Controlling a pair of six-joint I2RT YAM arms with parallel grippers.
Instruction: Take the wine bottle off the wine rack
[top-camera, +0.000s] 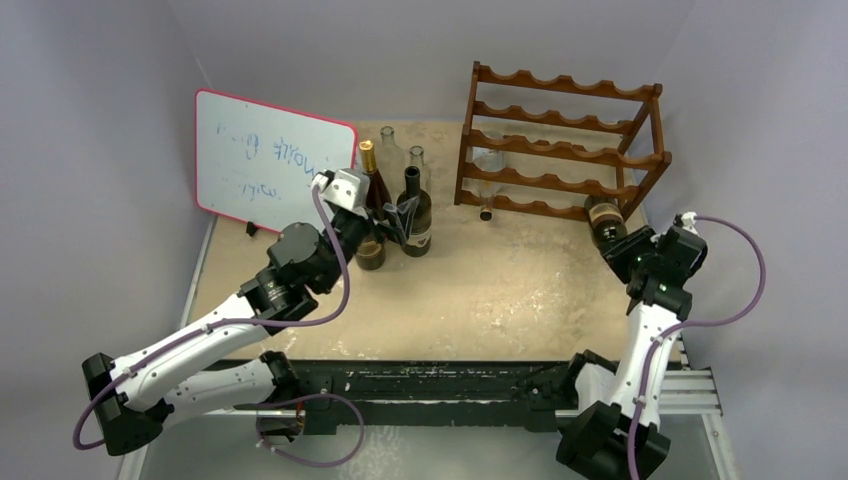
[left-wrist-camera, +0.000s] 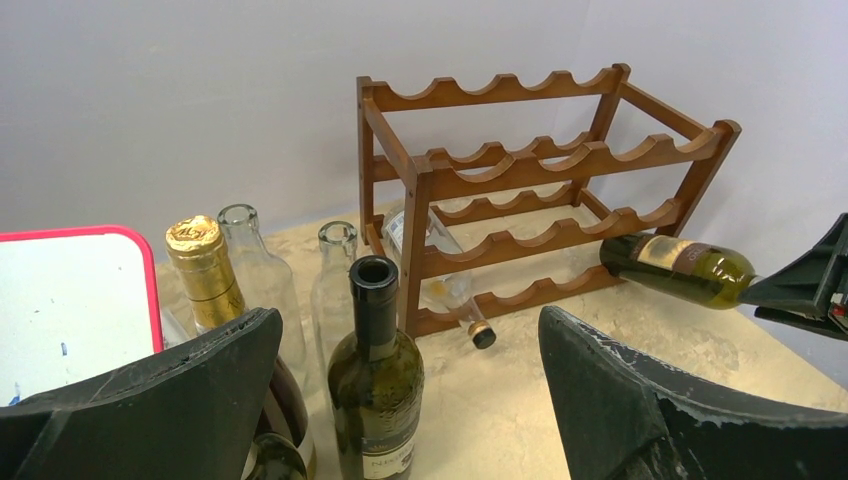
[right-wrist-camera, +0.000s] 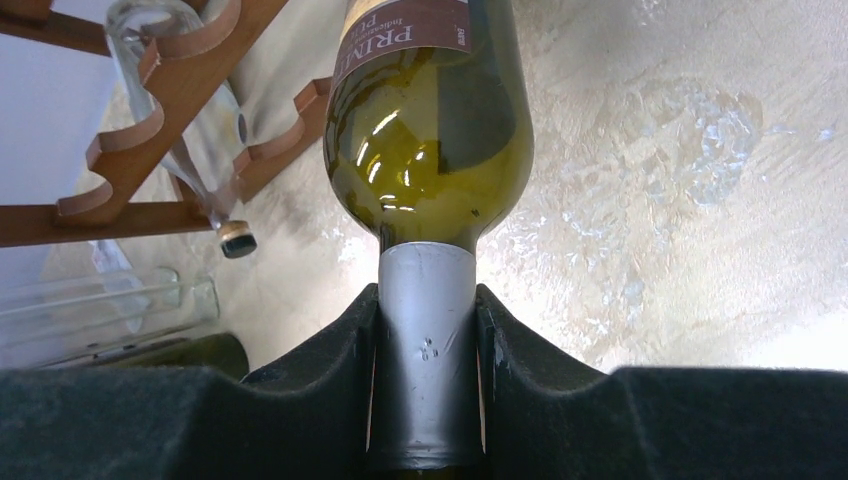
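My right gripper (right-wrist-camera: 427, 330) is clamped on the silver-foiled neck of the green wine bottle (right-wrist-camera: 430, 130). The bottle lies on its side with its base at the lower front right corner of the wine rack (top-camera: 560, 140); I cannot tell whether it touches the rail. Inside the rack, 1 clear bottle (left-wrist-camera: 432, 262), seemingly empty, lies in a low tier with its corked neck poking out the front. My left gripper (left-wrist-camera: 408, 335) is spread wide, holding nothing, by the standing bottles (left-wrist-camera: 376, 385) left of the rack.

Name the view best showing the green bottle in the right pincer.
Right wrist: the green bottle fills the frame, neck clamped in the right pincer. Left wrist shows it sideways by the rack; top view, small.
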